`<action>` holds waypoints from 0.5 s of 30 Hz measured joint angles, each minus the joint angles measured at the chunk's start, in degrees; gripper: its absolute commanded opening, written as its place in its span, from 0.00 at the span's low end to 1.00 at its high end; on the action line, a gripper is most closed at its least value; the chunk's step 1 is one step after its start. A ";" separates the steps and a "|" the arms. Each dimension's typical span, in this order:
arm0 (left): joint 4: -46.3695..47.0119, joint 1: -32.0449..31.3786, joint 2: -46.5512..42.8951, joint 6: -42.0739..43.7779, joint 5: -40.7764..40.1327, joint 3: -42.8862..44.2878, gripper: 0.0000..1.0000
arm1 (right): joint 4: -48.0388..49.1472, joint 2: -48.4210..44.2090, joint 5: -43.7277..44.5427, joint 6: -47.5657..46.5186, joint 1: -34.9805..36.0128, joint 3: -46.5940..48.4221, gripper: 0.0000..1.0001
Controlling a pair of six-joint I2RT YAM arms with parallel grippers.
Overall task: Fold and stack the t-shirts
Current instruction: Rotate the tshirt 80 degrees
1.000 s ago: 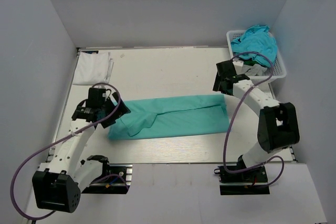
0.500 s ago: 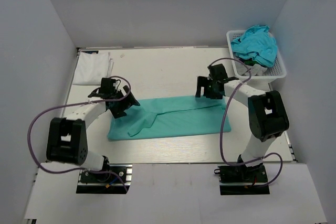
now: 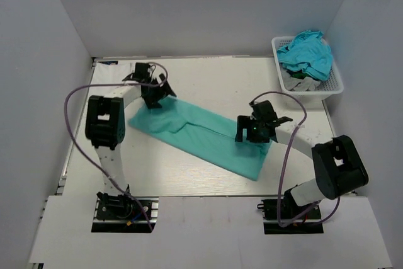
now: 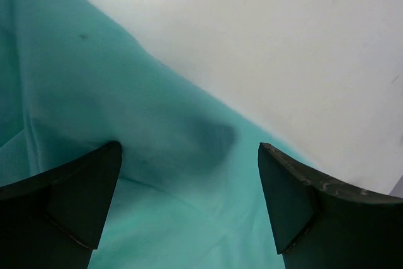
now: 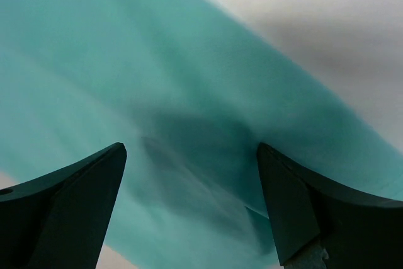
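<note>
A mint-green t-shirt (image 3: 201, 137), folded into a long band, lies slanted across the table from far left to near right. My left gripper (image 3: 156, 96) is low over its far left end, jaws open. In the left wrist view the gripper (image 4: 189, 149) has green cloth (image 4: 157, 174) between and under its spread fingers. My right gripper (image 3: 253, 131) is down on the band's near right end. It (image 5: 189, 149) is open too, with shadowed cloth (image 5: 189, 92) below it. Neither gripper pinches the cloth. A folded white t-shirt (image 3: 106, 80) lies at the far left corner, partly behind the left arm.
A white lattice basket (image 3: 337, 86) stands at the far right corner, holding a turquoise t-shirt (image 3: 306, 51) on top of a grey one (image 3: 301, 82). Grey walls close in the table on three sides. The arm bases sit at the near edge.
The green shirt has swung from lying straight across to a slant. The left gripper went away from the bases with its end. The right gripper came nearer with the other end.
</note>
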 measured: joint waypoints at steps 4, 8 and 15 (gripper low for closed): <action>1.07 -0.94 18.36 4.46 3.15 26.34 1.00 | -3.74 -3.34 -4.59 -2.89 8.46 -2.10 0.90; 2.47 -3.32 38.12 7.78 11.02 56.08 1.00 | -5.66 -2.49 -10.58 -9.11 20.83 -1.36 0.90; 18.01 -9.73 43.80 6.82 16.09 58.55 1.00 | -10.67 8.46 -16.46 -19.54 32.68 10.19 0.90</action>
